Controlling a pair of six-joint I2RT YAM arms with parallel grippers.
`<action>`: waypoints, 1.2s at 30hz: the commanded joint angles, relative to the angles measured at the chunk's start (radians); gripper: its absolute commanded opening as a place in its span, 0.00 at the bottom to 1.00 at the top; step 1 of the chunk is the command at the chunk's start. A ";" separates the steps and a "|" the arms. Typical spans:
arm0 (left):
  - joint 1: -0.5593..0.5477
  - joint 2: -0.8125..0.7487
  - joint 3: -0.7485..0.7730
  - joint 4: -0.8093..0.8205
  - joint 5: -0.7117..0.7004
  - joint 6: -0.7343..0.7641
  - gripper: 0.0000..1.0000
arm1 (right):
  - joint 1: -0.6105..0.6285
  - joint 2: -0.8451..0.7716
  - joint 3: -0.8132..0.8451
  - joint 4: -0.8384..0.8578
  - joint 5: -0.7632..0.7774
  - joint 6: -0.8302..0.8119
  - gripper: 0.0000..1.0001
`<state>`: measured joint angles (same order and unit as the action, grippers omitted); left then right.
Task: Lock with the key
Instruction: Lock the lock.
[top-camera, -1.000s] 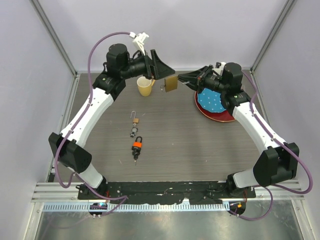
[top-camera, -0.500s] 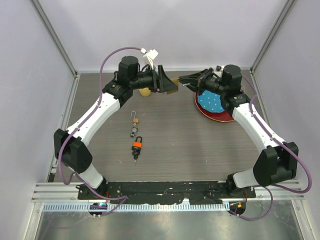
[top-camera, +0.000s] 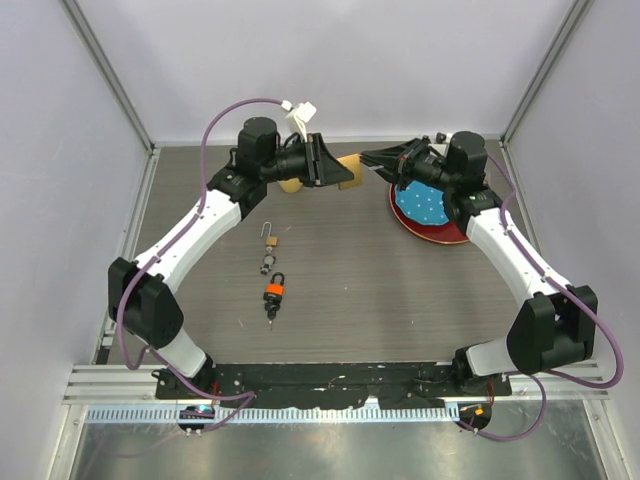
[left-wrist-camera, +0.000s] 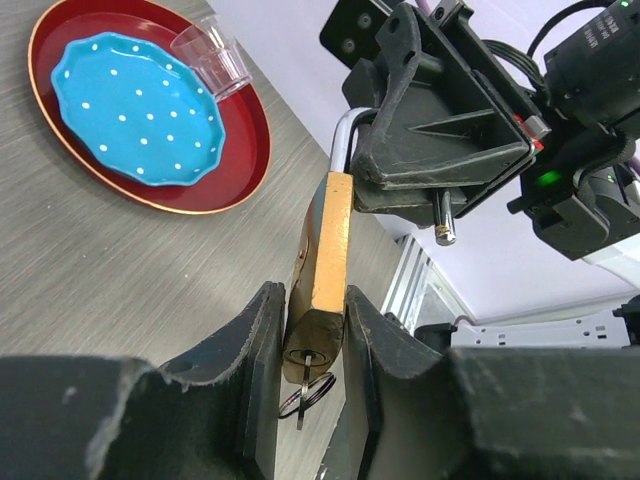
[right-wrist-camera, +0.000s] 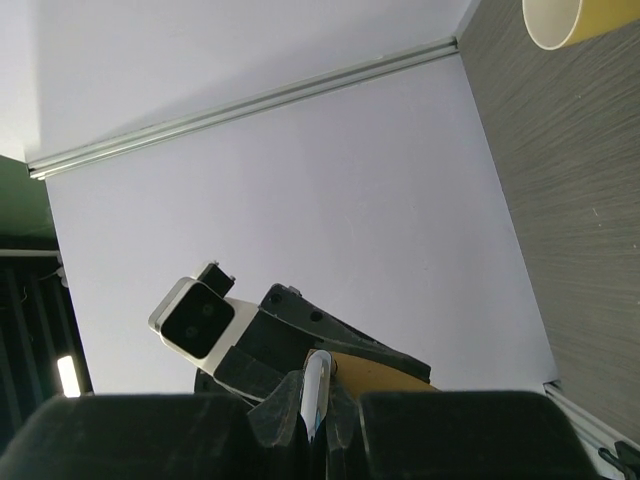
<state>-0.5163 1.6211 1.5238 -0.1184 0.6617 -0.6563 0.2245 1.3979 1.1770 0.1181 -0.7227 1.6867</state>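
A brass padlock (top-camera: 349, 170) is held in the air above the far middle of the table. My left gripper (top-camera: 330, 165) is shut on its body (left-wrist-camera: 325, 240), seen between the jaws in the left wrist view (left-wrist-camera: 312, 300). A key (left-wrist-camera: 305, 365) with a ring sits in the keyhole at the bottom. My right gripper (top-camera: 375, 158) is shut on the silver shackle (right-wrist-camera: 316, 395). In the left wrist view the shackle (left-wrist-camera: 343, 140) is open, and its free end (left-wrist-camera: 445, 232) sticks out below the right gripper (left-wrist-camera: 440, 130).
A yellow cup (top-camera: 291, 184) stands behind the left gripper. A red plate (top-camera: 447, 234) holding a blue dish (top-camera: 422, 205) and a clear glass (left-wrist-camera: 212, 55) is at the far right. A small brass padlock (top-camera: 270, 240), keys (top-camera: 268, 265) and an orange padlock (top-camera: 275, 292) lie mid-table.
My left gripper has come to the padlock and closed on its body. The right gripper already held the shackle.
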 joint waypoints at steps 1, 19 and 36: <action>-0.004 -0.058 -0.024 0.144 0.010 -0.057 0.30 | -0.005 -0.074 -0.003 0.155 -0.018 0.047 0.02; -0.002 -0.061 -0.053 0.324 -0.001 -0.192 0.31 | -0.007 -0.105 -0.112 0.255 -0.008 0.111 0.02; -0.021 -0.073 -0.106 0.240 0.025 -0.089 0.51 | -0.014 -0.102 -0.128 0.345 0.011 0.223 0.02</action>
<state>-0.5217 1.5921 1.4269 0.1127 0.6487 -0.7830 0.2184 1.3468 1.0351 0.2958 -0.7330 1.8408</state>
